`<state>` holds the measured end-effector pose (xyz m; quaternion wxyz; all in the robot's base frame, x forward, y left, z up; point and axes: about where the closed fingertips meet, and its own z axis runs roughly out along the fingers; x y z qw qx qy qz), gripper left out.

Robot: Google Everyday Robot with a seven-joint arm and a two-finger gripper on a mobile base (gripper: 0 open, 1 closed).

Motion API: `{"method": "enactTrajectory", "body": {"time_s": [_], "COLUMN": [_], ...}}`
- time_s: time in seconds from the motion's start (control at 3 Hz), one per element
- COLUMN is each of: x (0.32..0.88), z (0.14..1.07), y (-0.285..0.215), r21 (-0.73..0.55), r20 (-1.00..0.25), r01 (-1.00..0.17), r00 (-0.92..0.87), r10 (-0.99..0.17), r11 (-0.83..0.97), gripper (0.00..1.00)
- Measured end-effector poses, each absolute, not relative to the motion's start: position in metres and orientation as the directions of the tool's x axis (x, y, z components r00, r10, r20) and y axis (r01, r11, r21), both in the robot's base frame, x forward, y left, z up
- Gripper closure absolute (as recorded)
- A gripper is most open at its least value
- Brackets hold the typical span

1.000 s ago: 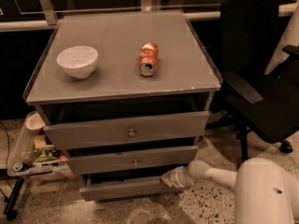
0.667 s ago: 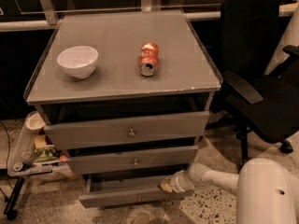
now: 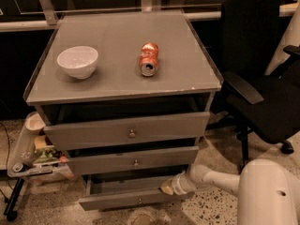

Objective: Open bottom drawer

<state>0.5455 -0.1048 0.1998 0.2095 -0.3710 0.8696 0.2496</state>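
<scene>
Camera view: the bottom drawer (image 3: 112, 202) sits lowest in the grey cabinet (image 3: 126, 132), below two taller fronts. It stands partly out, showing its plain tray. The tool (image 3: 167, 188) is low at the drawer's right end, against the top edge of its front; whether it is wide or narrow cannot be told. On the worktop (image 3: 117, 81) a white bowl (image 3: 78, 61) stands left of a can (image 3: 149, 59) lying on its side. A black chair (image 3: 262, 78) stands at the right.
</scene>
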Motion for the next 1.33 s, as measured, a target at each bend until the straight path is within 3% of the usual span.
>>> {"method": "enactTrajectory", "body": {"time_s": [0.33,1.0,1.33], "x": [0.545,0.444,0.435], "z": [0.205,0.206,0.204], "y": [-0.105,-0.12,-0.117], "r21": [0.279,0.433,0.443], "r20": [-0.549,-0.421,-0.414], "r01": [-0.75,-0.671,-0.671], "r00": [-0.637,-0.741,-0.741], "r10": [-0.541,-0.523,-0.528], "r11": [0.6,0.601,0.594], "gripper": [1.0,1.0,0.82]}}
